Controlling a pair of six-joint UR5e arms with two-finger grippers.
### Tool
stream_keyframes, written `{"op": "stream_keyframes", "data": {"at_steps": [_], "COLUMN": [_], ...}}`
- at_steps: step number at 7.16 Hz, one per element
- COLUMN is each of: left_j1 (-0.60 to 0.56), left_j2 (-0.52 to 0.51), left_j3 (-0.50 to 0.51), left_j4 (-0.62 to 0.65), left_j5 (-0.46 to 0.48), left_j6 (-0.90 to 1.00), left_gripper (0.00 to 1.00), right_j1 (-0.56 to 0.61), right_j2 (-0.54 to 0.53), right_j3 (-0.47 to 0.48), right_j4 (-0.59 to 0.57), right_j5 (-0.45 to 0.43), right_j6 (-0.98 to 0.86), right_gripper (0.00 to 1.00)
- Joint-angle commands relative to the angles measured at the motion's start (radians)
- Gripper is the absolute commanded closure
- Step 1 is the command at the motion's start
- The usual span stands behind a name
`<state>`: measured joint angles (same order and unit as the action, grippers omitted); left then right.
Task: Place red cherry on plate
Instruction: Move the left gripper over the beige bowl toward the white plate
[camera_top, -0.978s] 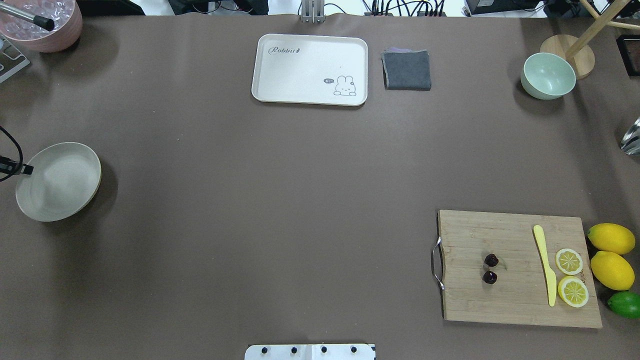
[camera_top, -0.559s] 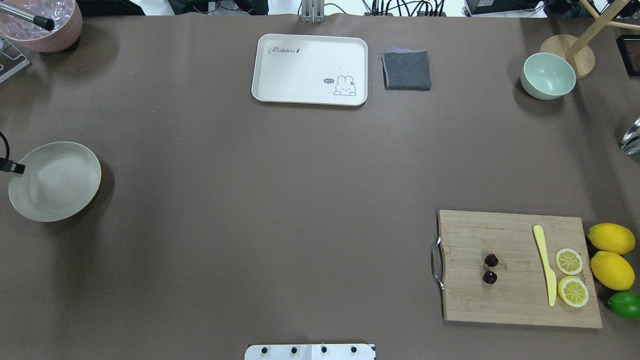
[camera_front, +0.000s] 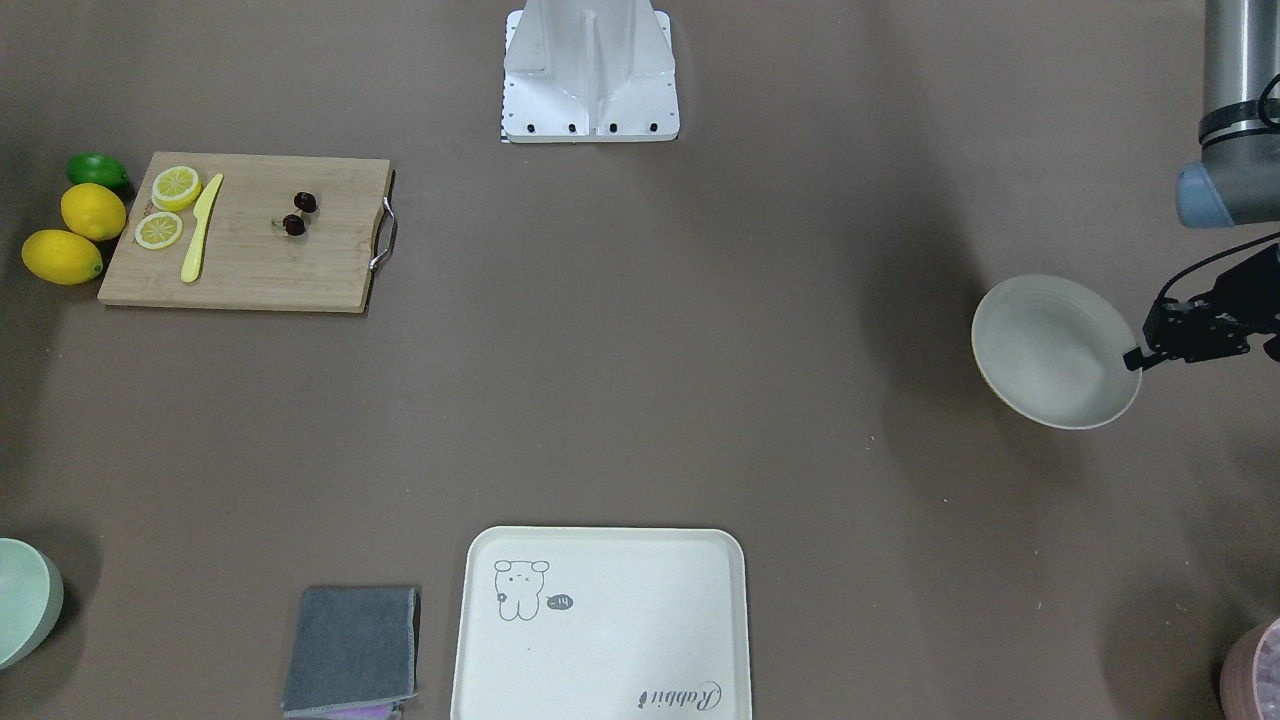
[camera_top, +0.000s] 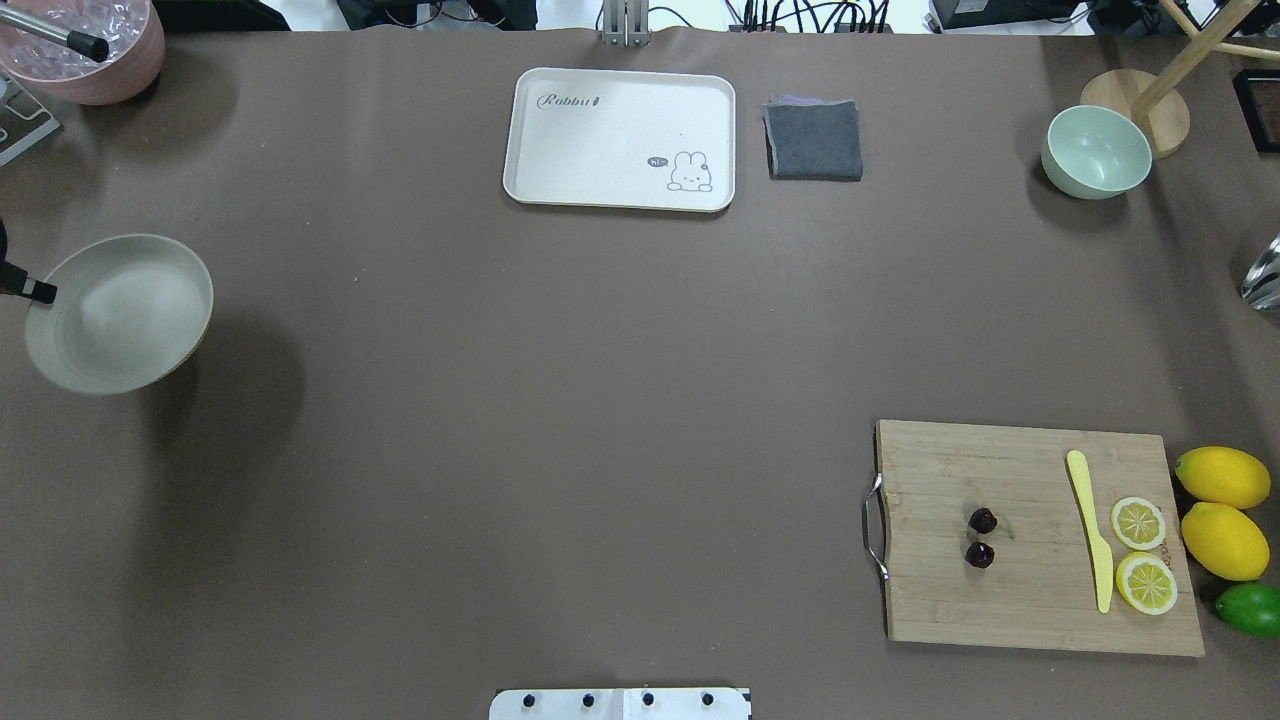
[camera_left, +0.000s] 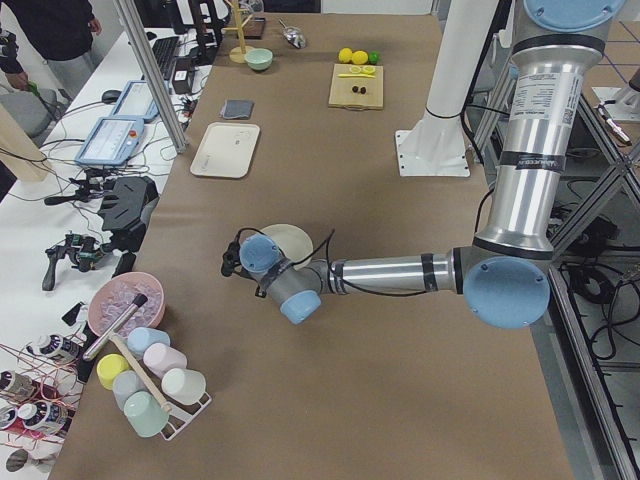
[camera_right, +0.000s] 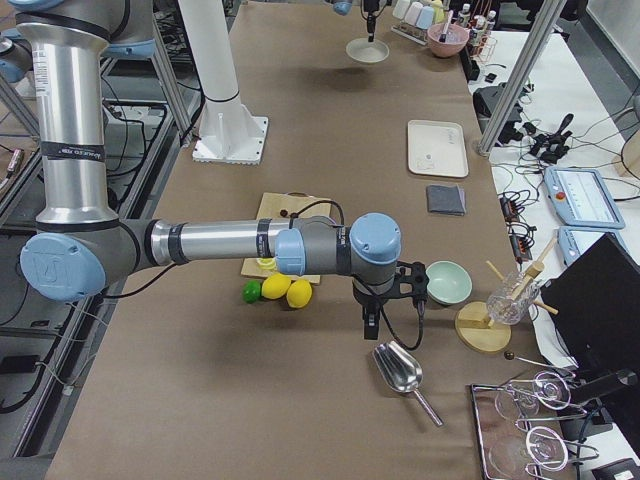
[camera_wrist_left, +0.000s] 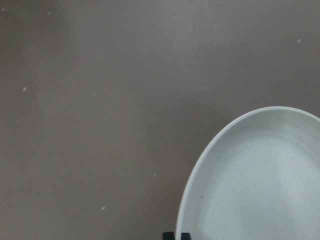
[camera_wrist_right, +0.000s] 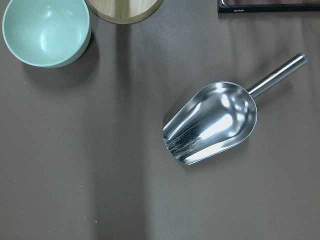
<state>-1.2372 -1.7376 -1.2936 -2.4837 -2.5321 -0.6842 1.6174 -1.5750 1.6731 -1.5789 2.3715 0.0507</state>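
In the front view you see the left claw (camera_front: 1134, 359) pinching the plate (camera_front: 1045, 350) by its rim. Overhead, the cherries (camera_top: 981, 537) lie on the cutting board (camera_top: 1000, 600), well apart from the plate. From the right side, you can tell that the right claw (camera_right: 368, 322) is wide open.

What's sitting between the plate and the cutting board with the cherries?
Nothing: in the overhead view only bare brown table lies between the plate and the cutting board holding the red cherries.

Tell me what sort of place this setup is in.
Probably a robotics lab with a mock kitchen table: a cutting board with the red cherries and lemons, a side bench of tablets and cables.
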Motion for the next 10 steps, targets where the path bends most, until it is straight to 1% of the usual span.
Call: {"op": "stream_keyframes", "data": {"at_steps": [1,2,3,4,5,6,7,8,9,10], "left_j1": [0.098,0.213,0.314,0.385,0.454,0.544,0.621,0.672,0.688,0.702], "left_j2": [-0.136,-0.184,-0.213,-0.238,-0.284,-0.301,-0.321,-0.333,-0.335,-0.333], "left_j3": [-0.035,-0.086,-0.149,-0.202,-0.249,-0.303,-0.343,-0.352,-0.351,-0.348], "left_j4": [0.014,0.015,0.019,0.044,0.128,0.214,0.274,0.291,0.292,0.293], "left_j5": [0.066,0.172,0.252,0.303,0.381,0.48,0.572,0.634,0.651,0.682], "left_j6": [-0.293,-0.442,-0.581,-0.669,-0.708,-0.716,-0.732,-0.753,-0.758,-0.758], "left_gripper": [1.0,1.0,1.0,1.0,1.0,1.0,1.0,1.0,1.0,1.0], "right_j1": [-0.001,-0.001,-0.001,-0.001,-0.002,-0.019,-0.08,-0.156,-0.227,-0.255], "right_j2": [-0.011,-0.013,-0.013,-0.013,-0.011,-0.008,-0.005,0.0,0.001,0.0], "right_j3": [0.002,0.0,0.0,0.002,0.025,0.071,0.133,0.195,0.247,0.288], "right_j4": [0.007,0.007,0.007,0.007,0.007,0.007,0.008,0.01,0.01,0.01], "right_j5": [0.002,0.002,0.002,0.003,0.003,0.032,0.049,0.045,0.044,0.052], "right_j6": [0.0,-0.002,0.0,0.0,0.003,0.087,0.198,0.307,0.372,0.411], "right_gripper": [0.0,0.0,0.0,0.0,0.0,0.0,0.0,0.0,0.0,0.0]}}
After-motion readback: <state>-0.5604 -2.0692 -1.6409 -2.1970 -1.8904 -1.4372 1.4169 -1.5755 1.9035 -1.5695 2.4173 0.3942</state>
